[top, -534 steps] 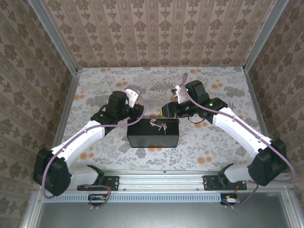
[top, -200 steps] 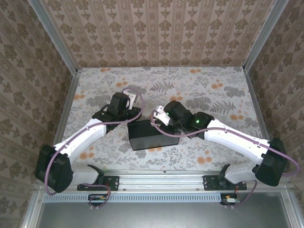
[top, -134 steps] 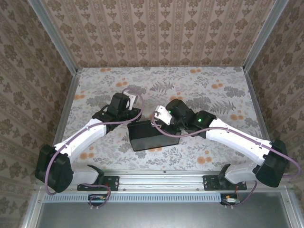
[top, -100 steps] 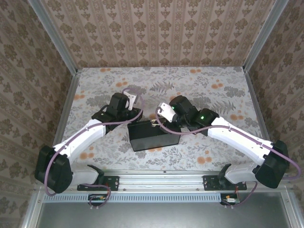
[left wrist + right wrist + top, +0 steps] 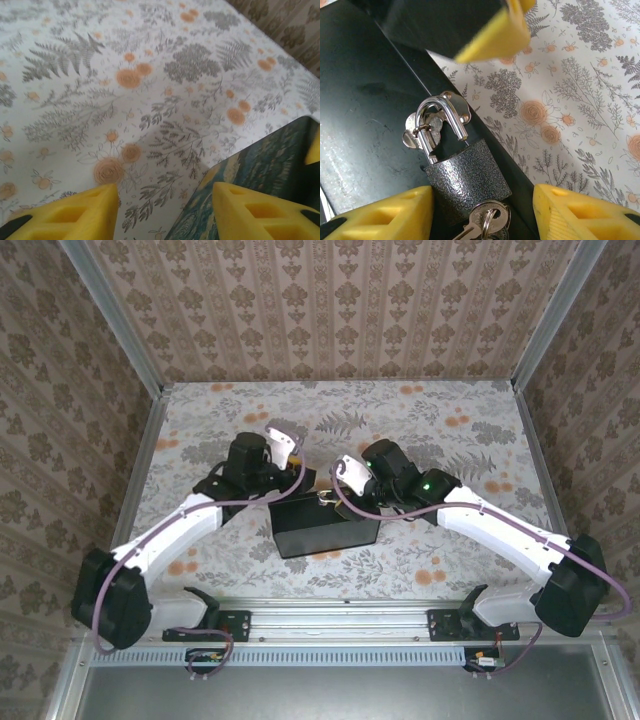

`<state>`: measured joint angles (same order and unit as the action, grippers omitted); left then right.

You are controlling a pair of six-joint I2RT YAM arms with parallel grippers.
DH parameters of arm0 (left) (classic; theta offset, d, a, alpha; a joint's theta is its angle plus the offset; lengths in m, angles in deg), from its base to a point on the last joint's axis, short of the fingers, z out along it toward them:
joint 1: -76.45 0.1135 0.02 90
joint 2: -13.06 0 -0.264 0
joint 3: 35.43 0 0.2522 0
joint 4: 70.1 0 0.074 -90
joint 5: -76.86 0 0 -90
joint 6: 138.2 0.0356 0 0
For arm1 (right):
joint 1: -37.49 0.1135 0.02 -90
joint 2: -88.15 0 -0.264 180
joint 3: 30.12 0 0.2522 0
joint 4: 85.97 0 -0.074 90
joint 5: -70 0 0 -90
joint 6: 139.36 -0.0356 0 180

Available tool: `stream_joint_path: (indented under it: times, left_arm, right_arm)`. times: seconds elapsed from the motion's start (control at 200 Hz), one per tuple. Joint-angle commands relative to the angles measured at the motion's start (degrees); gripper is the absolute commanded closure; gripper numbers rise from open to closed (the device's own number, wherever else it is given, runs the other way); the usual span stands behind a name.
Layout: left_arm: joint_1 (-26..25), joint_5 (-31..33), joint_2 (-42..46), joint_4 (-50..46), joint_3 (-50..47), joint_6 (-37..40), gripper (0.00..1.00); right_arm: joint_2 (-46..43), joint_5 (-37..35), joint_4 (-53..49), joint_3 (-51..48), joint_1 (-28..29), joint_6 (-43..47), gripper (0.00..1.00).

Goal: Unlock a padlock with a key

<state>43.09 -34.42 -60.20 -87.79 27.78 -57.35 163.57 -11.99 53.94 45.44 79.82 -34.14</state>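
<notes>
Silver key (image 5: 487,222) hung at the base of the padlock (image 5: 467,172), along its long axis, between the open jaws of my right gripper (image 5: 482,200); the left gripper (image 5: 164,200), jaws also open, stood farther off.

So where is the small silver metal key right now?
Right wrist view, bottom centre: the small silver key sits at the base of the grey textured padlock on the black box, between the yellow fingertips of the right gripper.
</notes>
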Motion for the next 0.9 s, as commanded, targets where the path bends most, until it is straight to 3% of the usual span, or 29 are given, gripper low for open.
stream_joint_path:
  times: [0.0,0.23,0.54,0.72,0.89]
  left_arm:
    - [-1.34,-2.12,-1.31,-1.35,2.5,2.44,0.46]
    - [-1.48,-7.1,-4.35,-1.41,4.43,3.59,0.45]
    - [-1.53,-14.11,0.41,-0.24,2.28,5.19,0.45]
    - [-1.9,-15.1,3.58,1.23,0.12,5.47,0.45]
    - [-4.55,-13.29,2.67,-3.6,0.8,8.16,0.45]
  right_arm:
    - [-0.76,1.68,1.46,-1.89,-0.2,-1.69,0.47]
    - [-0.67,1.62,2.81,-3.17,-0.16,-2.21,0.48]
    - [0.06,1.26,4.35,-3.79,-0.63,-4.28,0.51]
    - [0.12,1.62,5.88,-4.66,-1.32,-6.64,0.52]
    - [-0.66,2.61,6.55,-5.21,-1.87,-7.35,0.52]
